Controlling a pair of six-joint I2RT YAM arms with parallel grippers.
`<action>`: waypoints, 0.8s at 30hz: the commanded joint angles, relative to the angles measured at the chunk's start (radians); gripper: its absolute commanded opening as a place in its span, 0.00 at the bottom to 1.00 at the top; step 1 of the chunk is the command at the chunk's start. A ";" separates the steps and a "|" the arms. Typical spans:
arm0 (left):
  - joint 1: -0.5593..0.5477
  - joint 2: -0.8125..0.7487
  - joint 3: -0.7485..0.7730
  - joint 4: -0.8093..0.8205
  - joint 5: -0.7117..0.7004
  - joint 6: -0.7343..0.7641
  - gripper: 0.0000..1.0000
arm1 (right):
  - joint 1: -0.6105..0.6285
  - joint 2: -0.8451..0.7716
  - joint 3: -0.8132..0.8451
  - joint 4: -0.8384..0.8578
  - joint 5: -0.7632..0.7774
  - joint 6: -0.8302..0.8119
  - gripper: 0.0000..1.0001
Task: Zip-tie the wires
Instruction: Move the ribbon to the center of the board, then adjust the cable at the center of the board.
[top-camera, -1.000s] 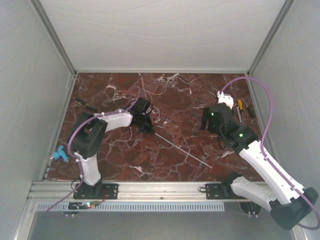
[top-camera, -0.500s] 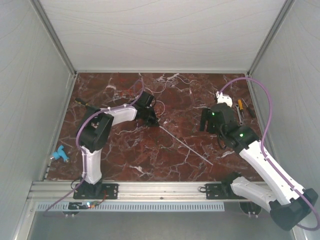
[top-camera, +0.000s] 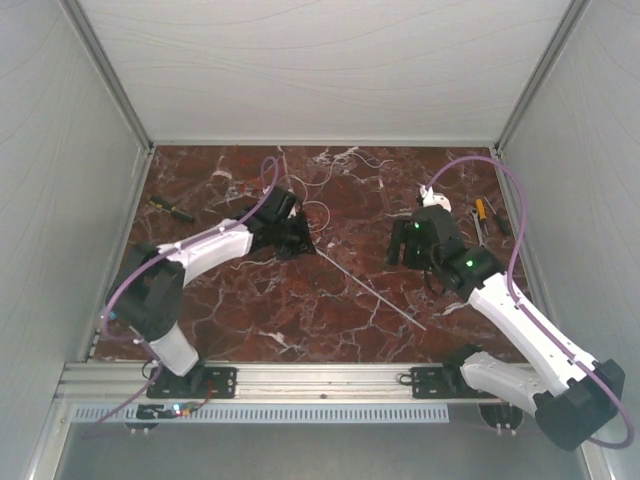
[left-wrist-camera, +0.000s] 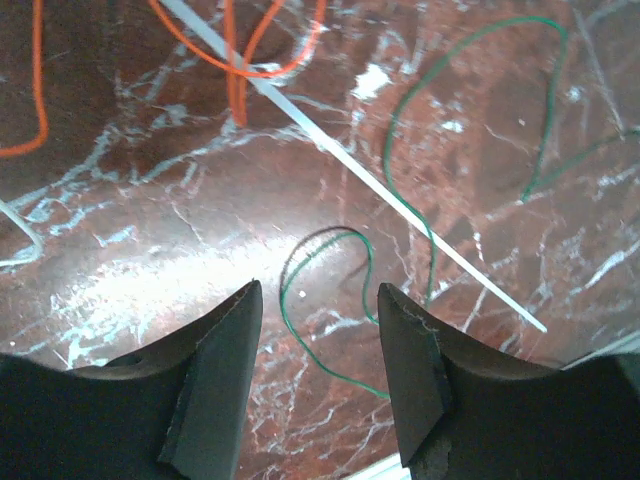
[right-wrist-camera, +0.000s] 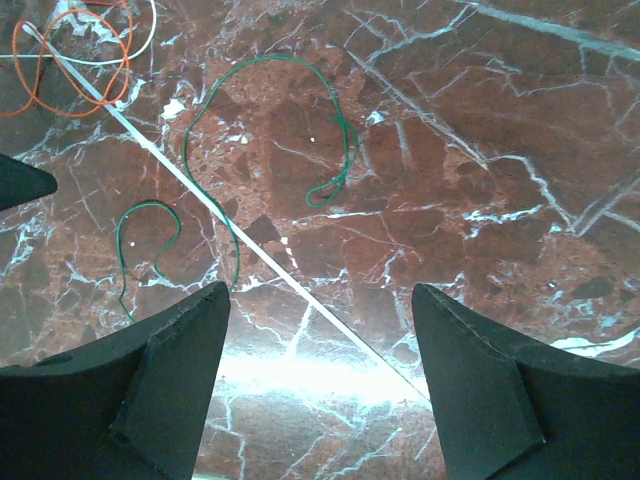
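The zip tie (top-camera: 370, 290) lies flat and slantwise on the marble, from just in front of my left gripper (top-camera: 298, 238) down to the right. In the left wrist view it (left-wrist-camera: 400, 205) runs past orange wires (left-wrist-camera: 238, 70) and a thin green wire (left-wrist-camera: 386, 150). My left gripper (left-wrist-camera: 318, 290) is open, with a green loop on the table beneath it. The right gripper (right-wrist-camera: 320, 290) hangs open and empty above the zip tie's (right-wrist-camera: 250, 245) lower end. Orange wires (right-wrist-camera: 122, 60) and a green wire (right-wrist-camera: 270, 58) lie beyond. A white wire (top-camera: 318, 212) curls behind the left gripper.
Small hand tools (top-camera: 482, 215) lie at the table's right back edge, and a screwdriver (top-camera: 170, 208) at the left. Grey walls close the table in on three sides. The tip of the left gripper's finger (right-wrist-camera: 20, 182) shows at the right wrist view's left edge.
The left arm stretched out toward the back right, dragging the zip tie's upper end that way, then its jaws opened and let go. The right gripper drifted slightly left.
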 joint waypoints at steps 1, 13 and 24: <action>-0.045 -0.068 -0.055 0.039 -0.007 0.086 0.52 | -0.004 0.005 -0.016 0.055 -0.042 0.044 0.71; -0.101 0.123 -0.005 0.115 -0.049 0.294 0.51 | -0.003 -0.064 -0.019 -0.015 -0.031 0.077 0.72; -0.160 0.182 0.012 0.109 -0.087 0.354 0.32 | -0.007 -0.165 -0.048 -0.082 0.010 0.102 0.72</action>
